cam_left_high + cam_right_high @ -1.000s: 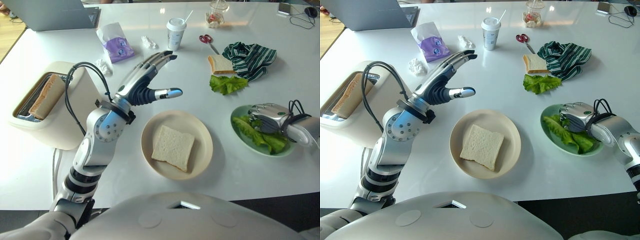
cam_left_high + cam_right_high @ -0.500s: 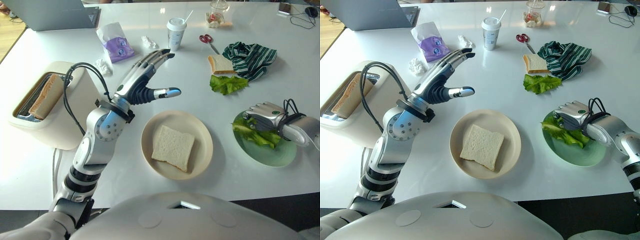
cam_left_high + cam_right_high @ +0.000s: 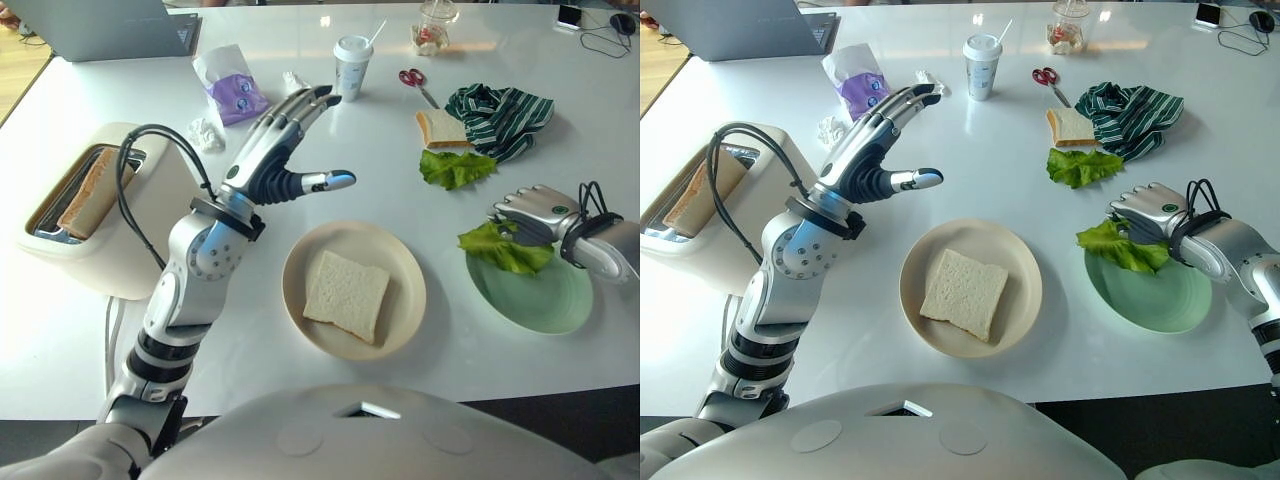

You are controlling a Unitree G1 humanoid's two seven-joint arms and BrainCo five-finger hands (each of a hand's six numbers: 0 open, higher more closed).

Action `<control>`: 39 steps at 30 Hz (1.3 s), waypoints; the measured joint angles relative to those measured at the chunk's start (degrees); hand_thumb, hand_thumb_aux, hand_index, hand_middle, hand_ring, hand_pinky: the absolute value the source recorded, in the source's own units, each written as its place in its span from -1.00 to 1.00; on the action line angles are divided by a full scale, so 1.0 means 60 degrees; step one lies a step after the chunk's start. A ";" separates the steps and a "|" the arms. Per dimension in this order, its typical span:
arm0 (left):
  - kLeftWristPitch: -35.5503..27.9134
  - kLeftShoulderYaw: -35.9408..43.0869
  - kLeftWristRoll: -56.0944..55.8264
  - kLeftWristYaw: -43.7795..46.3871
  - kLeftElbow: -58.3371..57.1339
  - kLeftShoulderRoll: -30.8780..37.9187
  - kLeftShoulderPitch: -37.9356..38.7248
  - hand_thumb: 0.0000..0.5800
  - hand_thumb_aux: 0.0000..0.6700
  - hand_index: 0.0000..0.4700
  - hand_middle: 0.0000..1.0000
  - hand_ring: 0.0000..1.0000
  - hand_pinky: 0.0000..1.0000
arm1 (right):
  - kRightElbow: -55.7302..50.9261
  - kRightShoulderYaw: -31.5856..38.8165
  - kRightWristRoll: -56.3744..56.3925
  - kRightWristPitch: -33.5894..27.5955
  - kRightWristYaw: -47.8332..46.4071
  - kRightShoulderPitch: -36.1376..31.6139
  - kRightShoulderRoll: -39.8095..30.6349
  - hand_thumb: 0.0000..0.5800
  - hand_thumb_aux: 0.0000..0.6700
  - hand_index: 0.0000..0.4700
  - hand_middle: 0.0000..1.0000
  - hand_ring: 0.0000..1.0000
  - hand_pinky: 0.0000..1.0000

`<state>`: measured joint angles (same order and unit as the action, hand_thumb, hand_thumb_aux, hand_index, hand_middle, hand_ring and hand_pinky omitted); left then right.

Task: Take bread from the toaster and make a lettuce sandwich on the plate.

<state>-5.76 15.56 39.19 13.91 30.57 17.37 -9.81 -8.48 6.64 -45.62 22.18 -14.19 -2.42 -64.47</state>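
One toaster (image 3: 70, 260) sits at nine o'clock of the plate (image 3: 400, 262), with toast (image 3: 92, 192) in its slot lying one to seven. On the plate the bread (image 3: 346, 295) lies flat, slightly skewed, its left side running one to seven. At three o'clock is a green plate (image 3: 540, 305). The left hand (image 3: 275, 160) hangs released and empty at the plate's eleven o'clock, fingers straight and aimed at one o'clock. The right hand (image 3: 530, 212) is clenched on a leaf (image 3: 500, 248) at the green plate's ten o'clock rim.

By my reading, the step in hand is carrying lettuce to the bread. The next move calls for a sweep toward nine o'clock, then letting go squarely over the bread.

The leaf's long axis runs nine to three, and its free tip points to nine, past the rim and toward the bread.
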 measured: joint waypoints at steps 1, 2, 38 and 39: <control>0.0018 -0.0042 0.0000 -0.0021 -0.0023 0.0001 -0.0004 -1.00 -1.00 -1.00 -1.00 -1.00 -1.00 | 0.0060 -0.0063 0.0108 0.0010 -0.0010 0.0007 0.0000 1.00 1.00 1.00 1.00 1.00 1.00; 0.0052 -0.0063 0.0001 -0.0060 -0.0057 0.0002 -0.0014 -1.00 -1.00 -1.00 -1.00 -1.00 -1.00 | 0.0172 -0.0133 0.0210 0.0027 -0.0050 0.0011 0.0000 1.00 1.00 1.00 1.00 1.00 1.00; 0.0814 -0.0721 -0.0360 -0.1035 -0.2150 -0.0127 -0.0924 -1.00 -1.00 -1.00 -1.00 -1.00 -1.00 | 0.4963 0.0801 0.3977 0.0526 -0.3980 -0.2154 0.2368 1.00 1.00 1.00 1.00 1.00 1.00; 0.0837 -0.0705 -0.0360 -0.1049 -0.2190 -0.0131 -0.0949 -1.00 -1.00 -1.00 -1.00 -1.00 -1.00 | 0.4872 0.0910 0.3836 0.0541 -0.3987 -0.2325 0.2505 1.00 1.00 1.00 1.00 1.00 1.00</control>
<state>-0.74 11.33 37.03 7.61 17.43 16.59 -15.51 20.75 12.10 -22.60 25.43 -38.11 -16.37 -49.44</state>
